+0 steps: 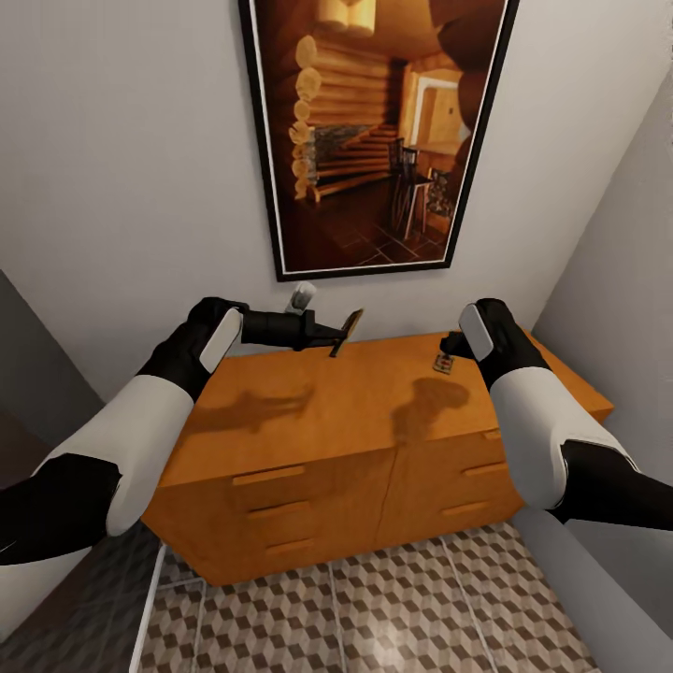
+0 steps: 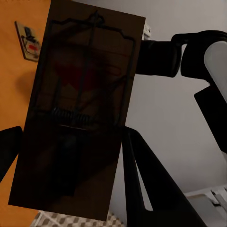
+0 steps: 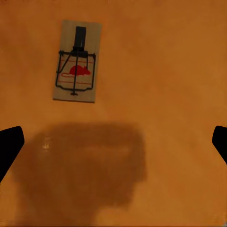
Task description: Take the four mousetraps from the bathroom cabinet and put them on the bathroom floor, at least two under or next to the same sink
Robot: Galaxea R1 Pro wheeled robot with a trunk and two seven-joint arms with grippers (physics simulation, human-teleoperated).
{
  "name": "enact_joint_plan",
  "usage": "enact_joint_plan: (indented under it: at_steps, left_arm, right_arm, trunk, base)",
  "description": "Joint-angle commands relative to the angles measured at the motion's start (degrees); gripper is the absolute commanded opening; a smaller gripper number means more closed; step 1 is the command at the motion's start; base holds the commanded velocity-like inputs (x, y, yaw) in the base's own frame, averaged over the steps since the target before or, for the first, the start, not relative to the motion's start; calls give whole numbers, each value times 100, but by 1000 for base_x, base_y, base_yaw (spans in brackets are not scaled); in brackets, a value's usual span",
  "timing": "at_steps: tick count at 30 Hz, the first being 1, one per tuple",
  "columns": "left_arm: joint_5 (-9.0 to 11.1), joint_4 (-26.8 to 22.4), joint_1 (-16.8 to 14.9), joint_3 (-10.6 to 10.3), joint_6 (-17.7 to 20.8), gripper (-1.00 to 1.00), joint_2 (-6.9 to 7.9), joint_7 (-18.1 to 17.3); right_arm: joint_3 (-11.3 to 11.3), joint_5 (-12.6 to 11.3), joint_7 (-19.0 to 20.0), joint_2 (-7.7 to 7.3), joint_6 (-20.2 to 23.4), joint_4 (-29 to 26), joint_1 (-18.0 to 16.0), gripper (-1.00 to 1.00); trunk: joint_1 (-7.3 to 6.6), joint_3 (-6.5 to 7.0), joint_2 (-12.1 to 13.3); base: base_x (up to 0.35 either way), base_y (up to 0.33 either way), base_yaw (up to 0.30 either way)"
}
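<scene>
Grey walls are closing in a narrow corner where the orange-brown cabinet (image 1: 374, 439) is standing on the cube-patterned bathroom floor (image 1: 393, 608), under a large framed picture (image 1: 374, 131) of a log interior. From the head view, the left gripper (image 1: 338, 335) is hovering above the far left part of the cabinet top, its fingers pinching a mousetrap (image 1: 348, 329) that is tilting on edge in the air, while the right gripper (image 1: 452, 346) is hanging over the far right part, just beside a second mousetrap (image 1: 443, 364) lying flat on the wood. From the left wrist view, the held mousetrap (image 2: 80, 113) is looming dark and close between the fingers (image 2: 146, 189), with the second mousetrap (image 2: 28, 41) resting on the cabinet top (image 2: 19, 85) beyond and the right arm's black wrist (image 2: 189, 52) reaching in against the wall. From the right wrist view, the right gripper's fingertips (image 3: 9, 144) are standing wide apart and holding nothing, and the second mousetrap (image 3: 77, 60), marked with a red mouse, is lying flat on the cabinet top (image 3: 161, 94) beyond them.
</scene>
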Motion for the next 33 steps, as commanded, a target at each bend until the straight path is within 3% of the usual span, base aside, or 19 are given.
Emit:
enact_joint_plan:
  at_steps: [1,9,25,33]
  left_arm:
    - [-23,1,-6,-5,3,-100,1,-29]
    - [-25,1,-6,-5,3,-100,0,-27]
    - [-26,-34,-6,-5,3,-100,0,-42]
    - [-23,-393,-6,-1,9,-100,7,-51]
  right_arm:
    - [-18,-99,-55,4,1,-6,-4,100]
    - [-13,-238,-59,4,-151,-3,-4,100]
    - [-8,-229,-65,4,-475,289,-4,100]
    - [-3,-230,-59,4,-645,424,-11,100]
  trunk:
    - [1,-7,-5]
    - [1,-7,-5]
    - [1,-7,-5]
    - [1,-7,-5]
  base:
    - [16,-78,0]
    - [6,-30,0]
    - [0,-1,0]
    - [0,0,0]
